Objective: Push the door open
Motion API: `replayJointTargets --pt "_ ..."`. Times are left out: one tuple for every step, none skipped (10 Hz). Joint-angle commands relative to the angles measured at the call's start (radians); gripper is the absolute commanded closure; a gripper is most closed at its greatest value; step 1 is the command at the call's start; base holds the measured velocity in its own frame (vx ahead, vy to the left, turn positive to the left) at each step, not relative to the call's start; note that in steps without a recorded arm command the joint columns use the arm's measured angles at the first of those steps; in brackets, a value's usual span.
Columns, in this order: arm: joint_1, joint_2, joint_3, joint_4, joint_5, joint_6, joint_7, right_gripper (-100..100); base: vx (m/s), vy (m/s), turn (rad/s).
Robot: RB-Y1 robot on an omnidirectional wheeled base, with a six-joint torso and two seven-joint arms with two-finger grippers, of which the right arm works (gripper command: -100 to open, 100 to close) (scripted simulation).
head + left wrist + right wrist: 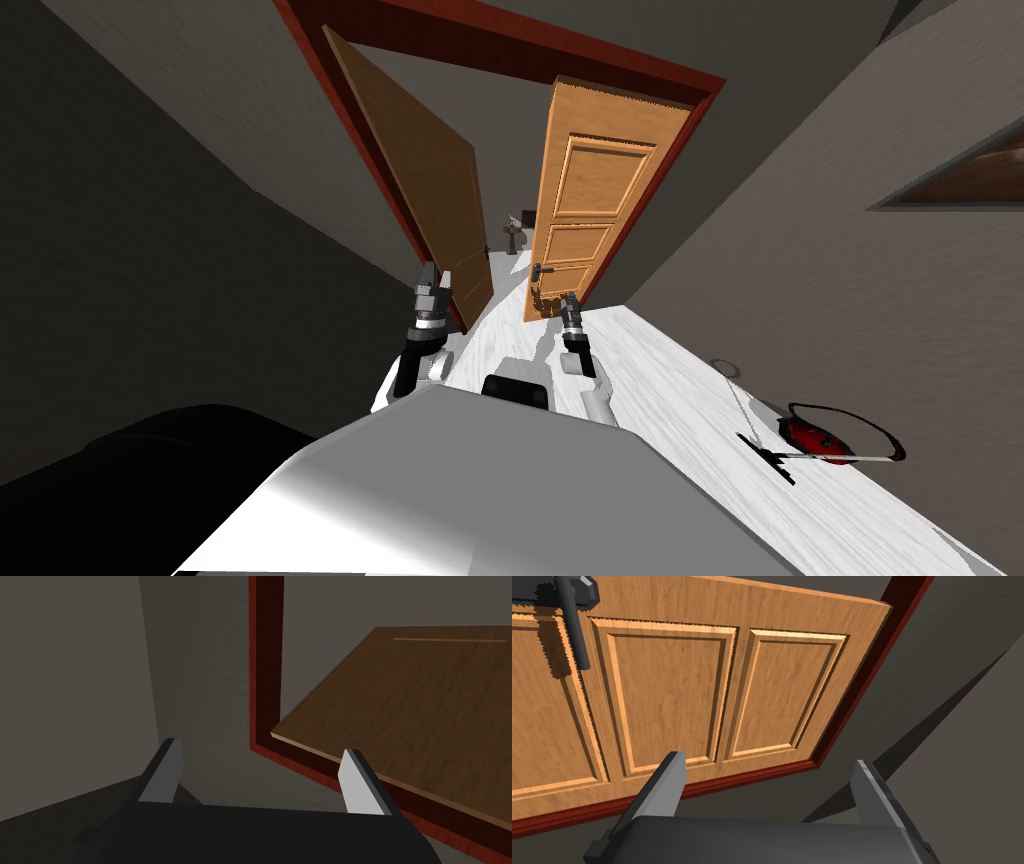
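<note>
Double wooden door ajar, both end effectors empty in front of it.
Left end effector (261, 748) fingers spread wide, gripping nothing, close to the darker left door leaf (420, 170). Right end effector (768, 760) also wide open and empty, facing the panelled right door leaf (590, 200) near its dark handle (541, 270). Red frame (700, 90) surrounds both leaves.

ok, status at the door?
Jaws open, empty on left gripper and right gripper. Door's left leaf and right leaf both ajar; right gripper faces right leaf. A red vacuum off right, out of path.
</note>
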Motion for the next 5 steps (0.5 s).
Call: replayJointTargets --pt "-0.037 -0.001 0.002 0.050 -0.005 0.001 -0.005 -100 0.077 -0.038 0.046" --pt "-0.037 -0.001 0.002 0.062 -0.005 0.001 -0.005 -100 0.057 -0.054 0.018" --pt "-0.058 -0.003 0.004 0.096 -0.008 0.004 -0.009 -100 0.054 -0.053 0.026" --pt "-0.079 -0.004 0.005 0.121 -0.011 0.006 -0.013 -100 0.078 -0.055 0.048" --pt "-0.079 -0.004 0.005 0.132 -0.011 0.006 -0.013 -100 0.060 -0.042 0.020"
